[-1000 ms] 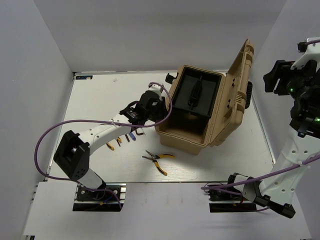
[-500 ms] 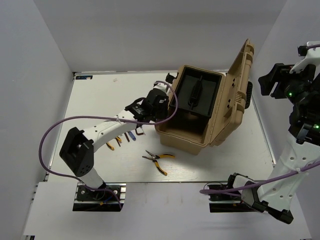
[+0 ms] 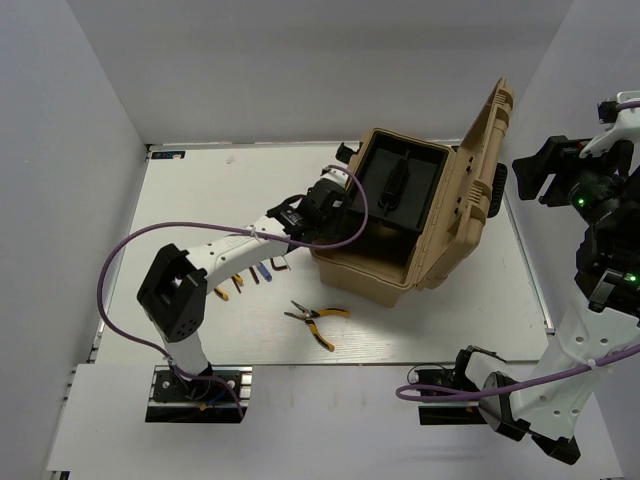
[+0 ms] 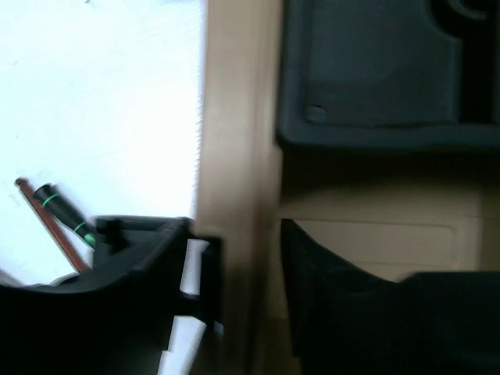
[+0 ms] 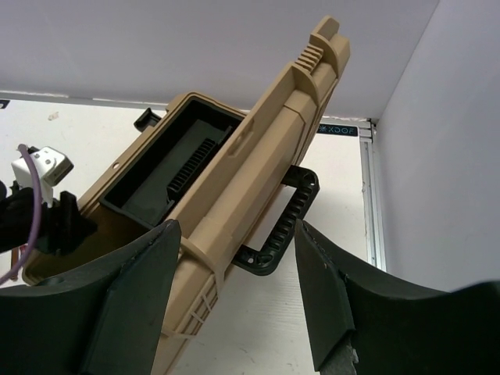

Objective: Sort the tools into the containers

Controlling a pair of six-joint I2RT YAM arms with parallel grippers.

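The tan toolbox point(image 3: 385, 270) stands open in the middle of the table, a black tray point(image 3: 395, 182) resting across its top. My left gripper point(image 3: 325, 210) hovers at the box's left wall point(image 4: 234, 180). Its jaws are open: one finger point(image 4: 156, 289) is outside the wall, the other point(image 4: 351, 312) over the inside, and no tool shows between them. Yellow-handled pliers point(image 3: 318, 318) lie in front of the box. Several small tools point(image 3: 245, 278) lie partly under my left arm; a dark-handled screwdriver point(image 4: 62, 212) shows on the table. My right gripper point(image 5: 238, 297) is open and raised high at the right.
The box lid point(image 3: 480, 170) stands upright on the right side, its black carry handle point(image 5: 281, 226) behind it. White walls enclose the table on three sides. A purple cable point(image 3: 120, 270) loops off my left arm.
My left gripper has barely moved, sinking slightly at the box's left wall. The right arm has shifted slightly upward.
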